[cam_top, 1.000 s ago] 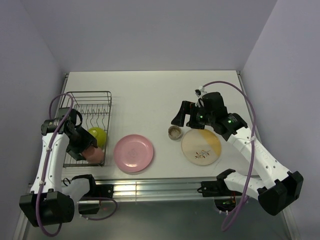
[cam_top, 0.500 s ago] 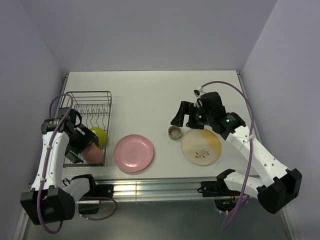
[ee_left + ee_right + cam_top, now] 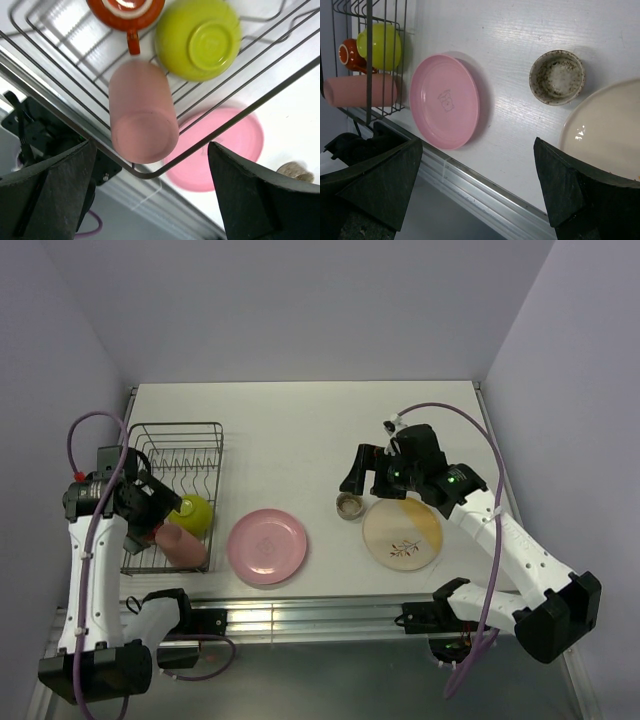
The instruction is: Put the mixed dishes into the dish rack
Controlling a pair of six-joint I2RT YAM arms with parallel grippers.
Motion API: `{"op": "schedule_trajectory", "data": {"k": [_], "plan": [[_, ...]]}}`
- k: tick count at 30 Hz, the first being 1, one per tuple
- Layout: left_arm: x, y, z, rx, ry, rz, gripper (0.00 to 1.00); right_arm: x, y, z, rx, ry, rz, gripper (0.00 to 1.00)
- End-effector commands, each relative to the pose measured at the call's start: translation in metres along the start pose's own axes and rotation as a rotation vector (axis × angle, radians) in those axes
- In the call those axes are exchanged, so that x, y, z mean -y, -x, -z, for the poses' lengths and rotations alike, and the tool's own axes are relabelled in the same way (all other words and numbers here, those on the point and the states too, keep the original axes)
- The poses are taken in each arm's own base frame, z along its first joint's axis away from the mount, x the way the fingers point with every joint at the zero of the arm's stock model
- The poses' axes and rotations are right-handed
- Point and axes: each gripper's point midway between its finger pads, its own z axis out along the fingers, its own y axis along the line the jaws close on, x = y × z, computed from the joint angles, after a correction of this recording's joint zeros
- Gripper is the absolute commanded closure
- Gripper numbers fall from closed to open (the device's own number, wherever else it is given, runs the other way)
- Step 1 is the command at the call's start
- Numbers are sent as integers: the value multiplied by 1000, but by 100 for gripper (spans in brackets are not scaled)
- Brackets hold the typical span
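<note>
The dish rack stands at the table's left. In it are the lime-green bowl upside down, the dark red-orange mug, and the salmon-pink cup standing upside down at the near corner. My left gripper hangs open above that cup, holding nothing. The pink plate lies on the table right of the rack. The small grey-tan cup stands upright beside the cream-and-orange plate. My right gripper is open just behind the small cup, holding nothing.
The table's near edge is an aluminium rail, close to the pink plate and the rack's corner. Lavender-grey walls close in the left, back and right sides. The rack's far half shows bare upright prongs.
My left gripper opened and let go of the salmon-pink cup, which now stands in the rack. The left arm rose and drew back to the left. The right arm barely moved.
</note>
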Motion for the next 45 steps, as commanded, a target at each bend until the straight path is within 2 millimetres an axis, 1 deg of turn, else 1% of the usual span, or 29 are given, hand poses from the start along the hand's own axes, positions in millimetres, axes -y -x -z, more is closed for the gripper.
{"op": "schedule_trajectory", "data": {"k": [1, 4, 7, 8, 9, 11, 12, 13, 14, 15, 16, 17, 18, 19, 20, 21, 24, 27, 29, 31, 33, 36, 37, 38, 39, 40, 42, 43, 45], "plan": [[-9, 21, 25, 141, -5, 40, 1, -3, 9, -3, 35, -1, 32, 0], [-15, 27, 37, 223, -30, 68, 1, -2, 8, -7, 23, -7, 35, 0], [-30, 31, 46, 316, -34, 103, 1, -3, 4, -14, -2, -10, 42, 0], [-34, 31, 46, 334, -25, 120, 1, -4, 3, -16, -9, -12, 46, 0], [-41, 33, 50, 378, -28, 145, 1, -4, 2, -20, -21, -17, 48, 0], [-46, 31, 46, 397, -29, 161, 1, -9, -4, -25, -46, -21, 67, 0], [-49, 32, 47, 424, -38, 169, 2, -9, -4, -29, -48, -36, 71, 0], [-50, 33, 46, 438, -37, 172, 12, -11, -4, -31, -53, -39, 77, 0], [-49, 37, 42, 457, -39, 170, 16, -16, -6, -31, -58, -33, 92, 0], [-53, 41, 42, 483, -14, 182, 26, -17, -6, -33, -60, -40, 95, 1], [-54, 42, 38, 488, -6, 186, 61, -18, -6, -32, -61, -44, 96, 1], [-51, 45, 36, 494, -10, 187, 80, -20, -4, -31, -55, -43, 98, 0], [-45, 50, 35, 503, -24, 200, 97, -20, -2, -28, -44, -46, 98, 1], [-42, 49, 30, 491, -30, 204, 100, -20, -1, -27, -41, -48, 95, 1], [-38, 51, 24, 476, -22, 216, 100, -21, 0, -26, -37, -48, 95, 0], [-32, 55, 22, 481, -36, 231, 100, -22, 1, -24, -34, -45, 98, 0], [-22, 66, 13, 495, -29, 252, 100, -21, 0, -24, -42, -54, 100, 1], [-23, 71, -2, 489, 32, 257, 100, -19, -4, -26, -55, -58, 106, 1], [-25, 68, -18, 469, 72, 266, 100, -16, -7, -27, -58, -64, 106, 1], [-25, 69, -27, 463, 84, 278, 100, -15, -8, -27, -58, -62, 104, 1], [-22, 70, -33, 451, 86, 284, 100, -14, -10, -29, -64, -63, 106, 1], [-15, 72, -36, 434, 69, 289, 100, -10, -11, -33, -67, -75, 111, 0], [-13, 73, -35, 430, 63, 291, 100, -9, -11, -36, -67, -77, 111, 0], [-11, 73, -32, 432, 52, 297, 100, -6, -14, -40, -81, -86, 107, 0], [-11, 76, -29, 444, 52, 301, 100, -8, -17, -42, -97, -75, 102, 0], [-9, 83, -19, 473, 34, 306, 100, -7, -21, -46, -111, -68, 100, 0], [-10, 96, -1, 536, 28, 316, 94, -5, -28, -55, -144, -64, 93, 0], [-11, 109, 16, 599, 25, 304, 92, -2, -28, -58, -146, -76, 92, 0], [-7, 121, 34, 650, -3, 295, 89, 7, -30, -66, -154, -115, 89, 0]]}}
